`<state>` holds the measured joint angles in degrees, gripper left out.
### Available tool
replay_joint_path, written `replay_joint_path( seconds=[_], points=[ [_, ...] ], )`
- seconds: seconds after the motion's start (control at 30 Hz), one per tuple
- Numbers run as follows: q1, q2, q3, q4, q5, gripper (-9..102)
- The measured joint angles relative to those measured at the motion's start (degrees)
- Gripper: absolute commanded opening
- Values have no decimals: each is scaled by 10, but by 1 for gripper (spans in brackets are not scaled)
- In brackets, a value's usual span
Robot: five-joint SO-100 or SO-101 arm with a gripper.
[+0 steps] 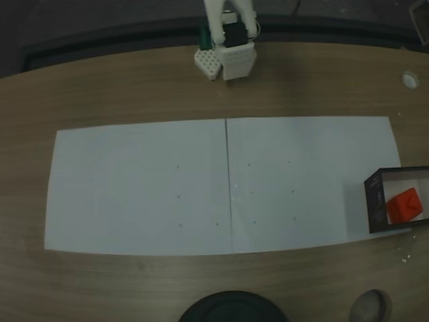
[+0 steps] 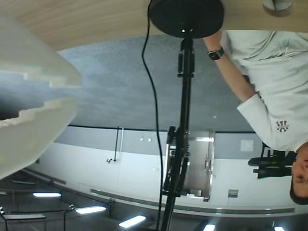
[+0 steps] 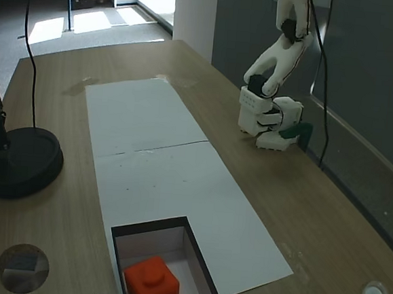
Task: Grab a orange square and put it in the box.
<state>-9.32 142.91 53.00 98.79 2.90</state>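
the table [image 1: 134, 282] carries two white sheets [image 1: 221, 184] laid end to end, and taking those sheets as the landmark, the arm [image 3: 274, 64] is folded up off their far long edge, well apart from the box [image 3: 197, 263], which sits at one short end of them. the square [image 3: 152, 280] lies inside the box on its pale floor — so by my reading the placing is done and the arm is still moving. the gripper [image 2: 33, 103] shows at the left of the wrist view, nothing seen in it, but i cannot tell how far its jaws are parted — the next move looks like nothing more than staying clear.
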Motion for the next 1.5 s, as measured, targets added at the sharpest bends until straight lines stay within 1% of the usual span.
replay_joint_path(
  seconds=[0.07,0.27,0.43,0.6,0.77,0.9,1.07,1.27,1.5],
  points=[
    [24,76,75,0,0,0],
    [36,316,315,0,0,0],
    [50,462,470,0,0,0],
    [62,546,545,0,0,0],
    [64,550,566,-13,0,0],
    [65,550,602,-80,0,0],
    [69,550,680,-211,0,0],
    [134,550,857,-349,0,0],
    [141,549,1044,-463,0,0]
  ],
)
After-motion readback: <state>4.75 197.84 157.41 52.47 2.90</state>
